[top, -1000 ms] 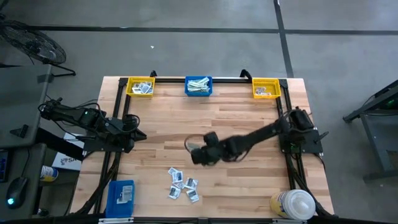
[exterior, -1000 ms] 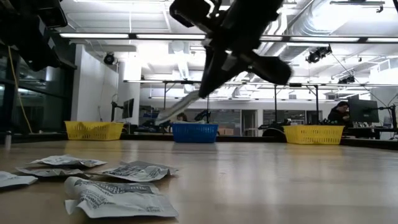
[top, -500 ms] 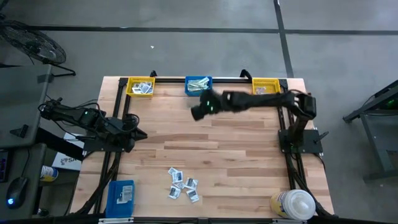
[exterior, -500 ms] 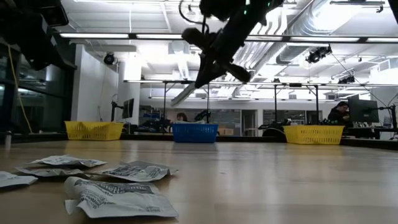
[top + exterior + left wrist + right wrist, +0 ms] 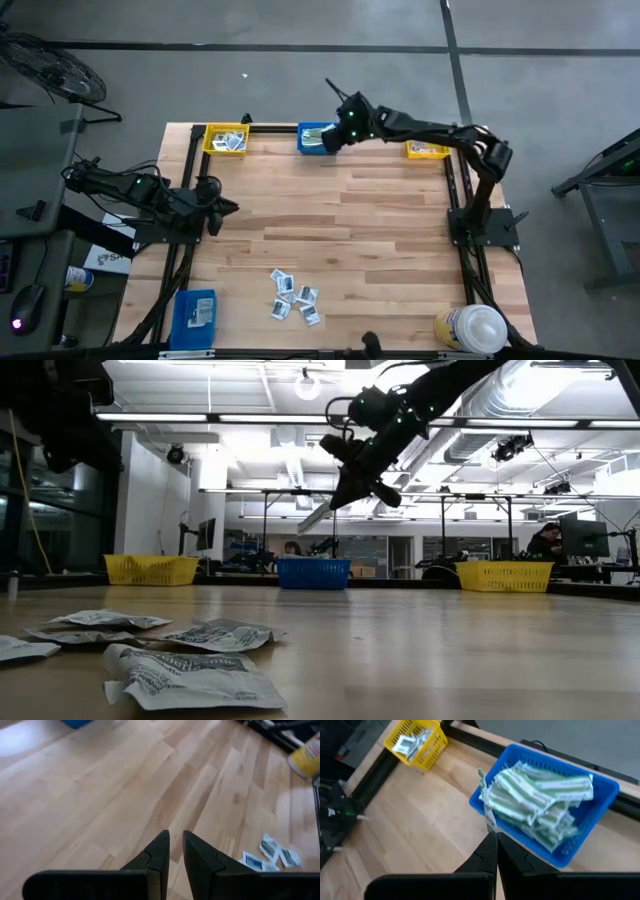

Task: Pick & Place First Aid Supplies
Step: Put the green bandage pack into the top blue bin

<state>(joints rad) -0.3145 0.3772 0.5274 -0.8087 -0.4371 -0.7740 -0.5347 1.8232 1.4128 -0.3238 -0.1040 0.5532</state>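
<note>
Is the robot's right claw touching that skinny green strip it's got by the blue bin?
Touching. The right wrist view shows the right gripper shut on the green-and-white strip, pinching its end above the blue bin.

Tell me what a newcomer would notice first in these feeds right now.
The right claw stretched high over the blue bin at the table's far edge, shut on a narrow green-and-white strip hanging above the bin's heap of like strips. Next, the loose cluster of white packets lying on the wood near the table's front edge. The left claw waits by the table's left side, holding nothing.
</note>
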